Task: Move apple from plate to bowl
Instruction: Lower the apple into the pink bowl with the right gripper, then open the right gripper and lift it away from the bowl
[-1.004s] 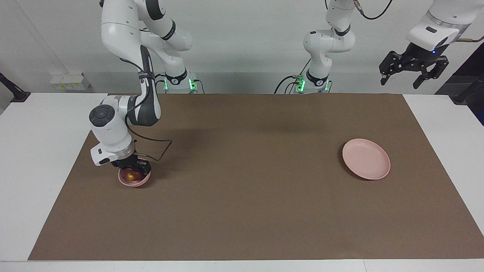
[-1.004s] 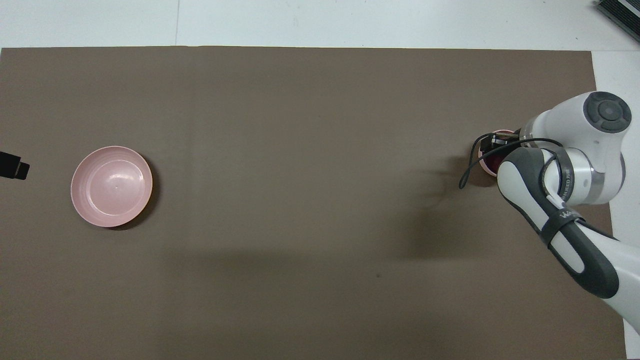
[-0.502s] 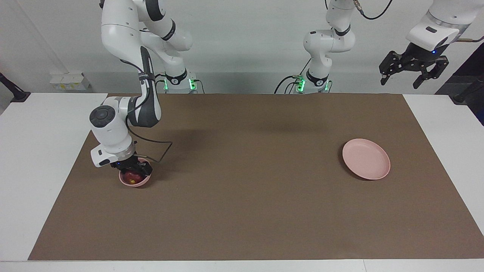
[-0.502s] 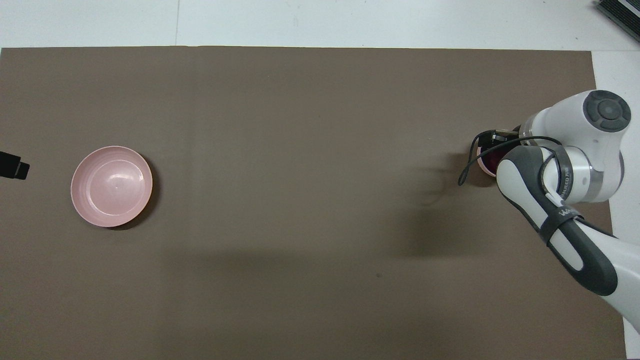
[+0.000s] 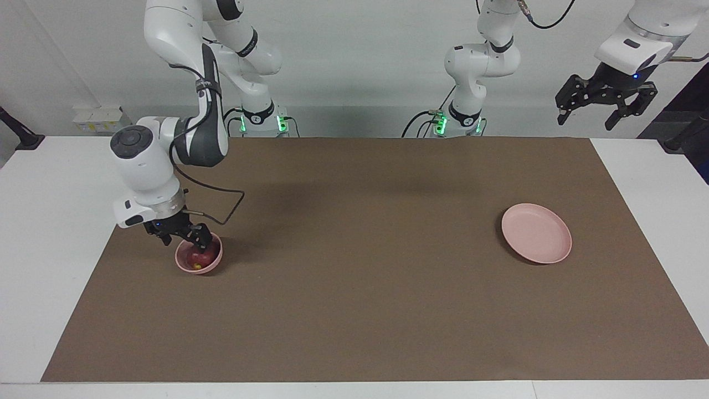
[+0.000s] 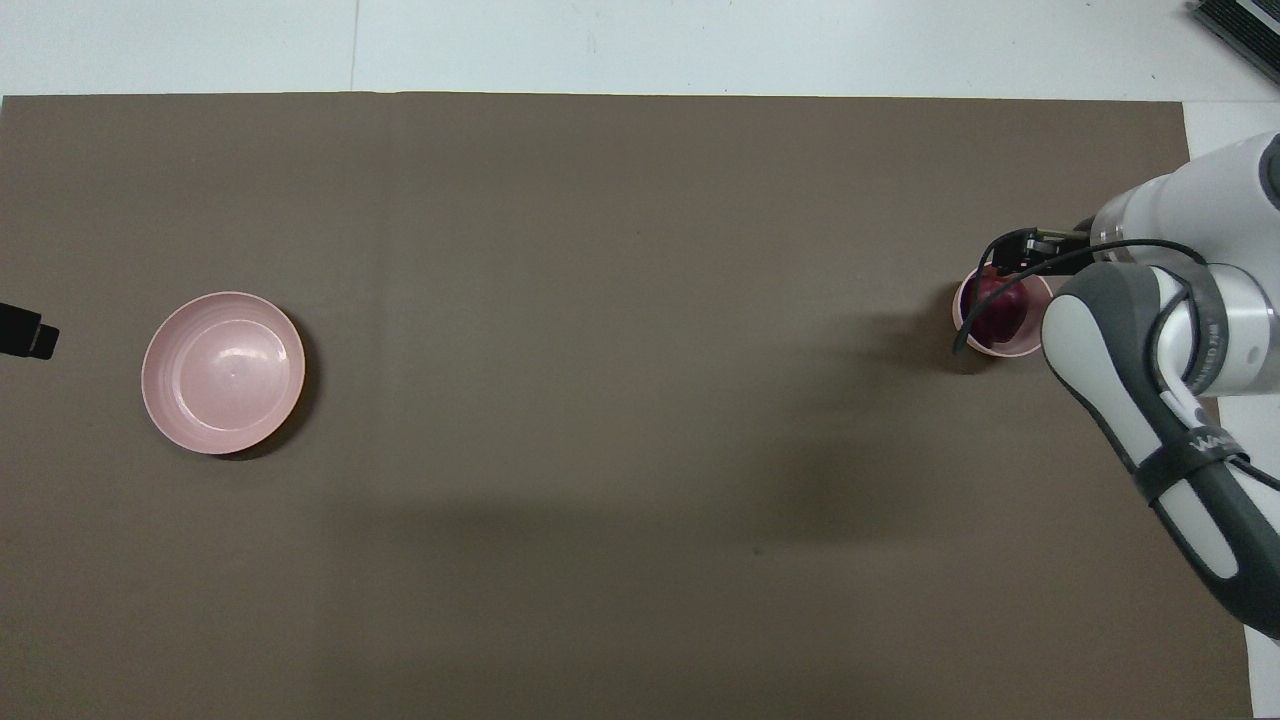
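**Apple lying in the bowl, right gripper hanging just above it**

The apple (image 5: 197, 258) is sitting inside the bowl (image 5: 215, 262), dark red with a yellowish patch showing low at about 6 o'clock in the facing view. The bowl is resting on the brown mat (image 5: 360, 277) toward the right arm's end of the table. In the overhead view the apple (image 6: 998, 312) is filling most of the bowl (image 6: 1012, 350).

The right gripper (image 5: 180, 237) is hanging just over the bowl's rim at about 11 o'clock of the apple in the facing view, its fingers standing apart and gripping nothing.

The plate (image 5: 536, 233) is lying bare on the mat toward the left arm's end, well apart from the bowl, at 3 o'clock of it in the facing view.

The left gripper (image 5: 588, 116) is waiting high over that end of the table, fingers spread and carrying nothing.
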`<action>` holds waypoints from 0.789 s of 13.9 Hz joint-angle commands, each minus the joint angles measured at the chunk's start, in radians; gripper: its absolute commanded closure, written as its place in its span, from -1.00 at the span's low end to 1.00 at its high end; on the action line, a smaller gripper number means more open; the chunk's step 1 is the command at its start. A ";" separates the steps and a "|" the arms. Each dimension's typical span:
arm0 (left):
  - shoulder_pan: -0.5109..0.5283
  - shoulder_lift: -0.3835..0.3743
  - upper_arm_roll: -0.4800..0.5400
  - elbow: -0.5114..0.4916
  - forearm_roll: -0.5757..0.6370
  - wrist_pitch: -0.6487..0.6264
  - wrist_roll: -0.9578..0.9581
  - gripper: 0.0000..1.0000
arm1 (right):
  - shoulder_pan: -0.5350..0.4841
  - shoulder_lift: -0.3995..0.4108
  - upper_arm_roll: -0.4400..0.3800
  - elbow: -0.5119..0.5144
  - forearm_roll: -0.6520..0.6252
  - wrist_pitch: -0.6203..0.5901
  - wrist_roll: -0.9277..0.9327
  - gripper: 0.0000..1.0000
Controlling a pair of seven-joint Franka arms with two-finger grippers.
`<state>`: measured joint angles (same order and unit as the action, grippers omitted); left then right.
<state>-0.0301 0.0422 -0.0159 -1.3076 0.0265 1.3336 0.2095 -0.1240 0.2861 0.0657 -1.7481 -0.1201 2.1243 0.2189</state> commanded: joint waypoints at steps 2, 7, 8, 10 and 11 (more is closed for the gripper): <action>0.004 -0.015 -0.001 -0.012 0.007 -0.013 0.002 -1.00 | -0.008 -0.001 0.022 0.108 0.016 -0.157 -0.070 -1.00; 0.004 -0.015 -0.001 -0.010 0.007 -0.013 0.002 -1.00 | -0.008 -0.100 0.023 0.179 0.071 -0.380 -0.124 -1.00; 0.004 -0.015 -0.001 -0.012 0.007 -0.013 0.002 -1.00 | -0.006 -0.135 0.025 0.180 0.071 -0.427 -0.124 -1.00; 0.004 -0.015 -0.001 -0.012 0.007 -0.013 0.002 -1.00 | -0.006 -0.185 0.043 0.182 0.079 -0.493 -0.122 -1.00; 0.003 -0.015 -0.001 -0.012 0.009 -0.013 0.002 -1.00 | -0.006 -0.202 0.043 0.182 0.079 -0.513 -0.122 -1.00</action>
<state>-0.0301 0.0422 -0.0159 -1.3076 0.0265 1.3334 0.2095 -0.1234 0.1300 0.0989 -1.5509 -0.0614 1.6473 0.1242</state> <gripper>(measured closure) 0.000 0.000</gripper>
